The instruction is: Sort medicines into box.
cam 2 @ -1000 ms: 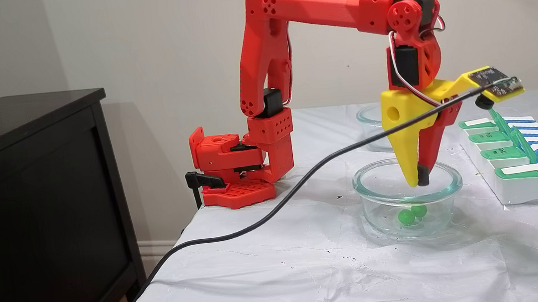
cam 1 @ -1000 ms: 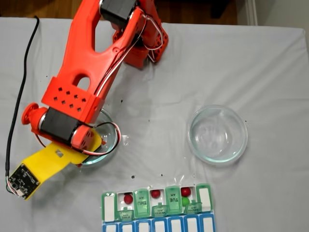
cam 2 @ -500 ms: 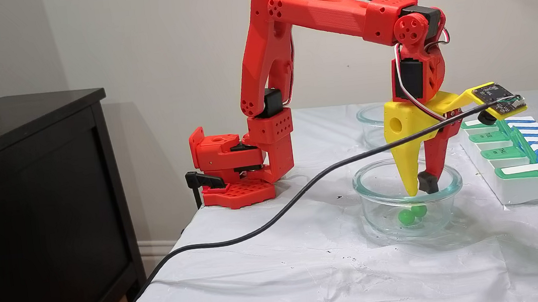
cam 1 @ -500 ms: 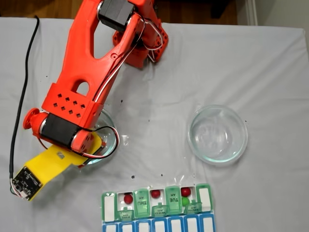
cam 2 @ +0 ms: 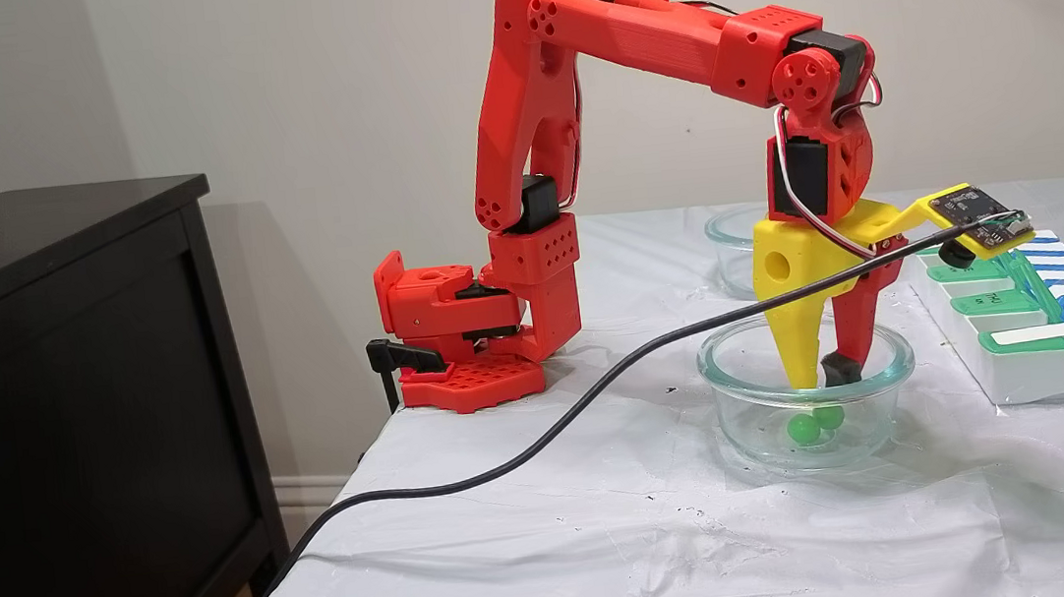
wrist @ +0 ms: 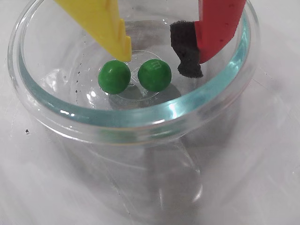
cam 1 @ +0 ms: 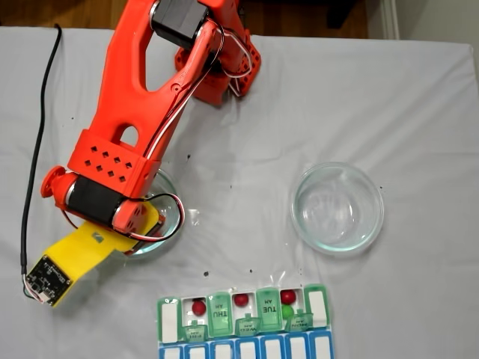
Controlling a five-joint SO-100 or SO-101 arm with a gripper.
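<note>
Two green medicine balls (wrist: pixel 114 77) (wrist: pixel 154 75) lie side by side on the bottom of a clear glass dish (wrist: pixel 140 119). My gripper (wrist: pixel 157 61) hangs open inside the dish just above them, with the yellow finger (wrist: pixel 112 28) over the left ball and the red finger's black pad (wrist: pixel 186 54) right of the other. In a fixed view the gripper (cam 2: pixel 819 379) dips below the dish rim (cam 2: pixel 703 365). The box (cam 1: pixel 219 314) lies at the front edge, with three red balls (cam 1: pixel 198 307) (cam 1: pixel 241 300) (cam 1: pixel 288 297) and a green one (cam 1: pixel 287 310) in open compartments.
A second, empty glass dish (cam 1: pixel 337 208) stands right of the arm. A black cable (cam 2: pixel 528 447) runs from the wrist camera across the white cloth and off the table. The arm's red base (cam 2: pixel 458 346) is clamped at the far edge. A dark cabinet (cam 2: pixel 59 408) stands beside the table.
The gripper has dropped from above the dish rim down into the dish, and its fingers have gone from shut to apart. The green balls have not moved.
</note>
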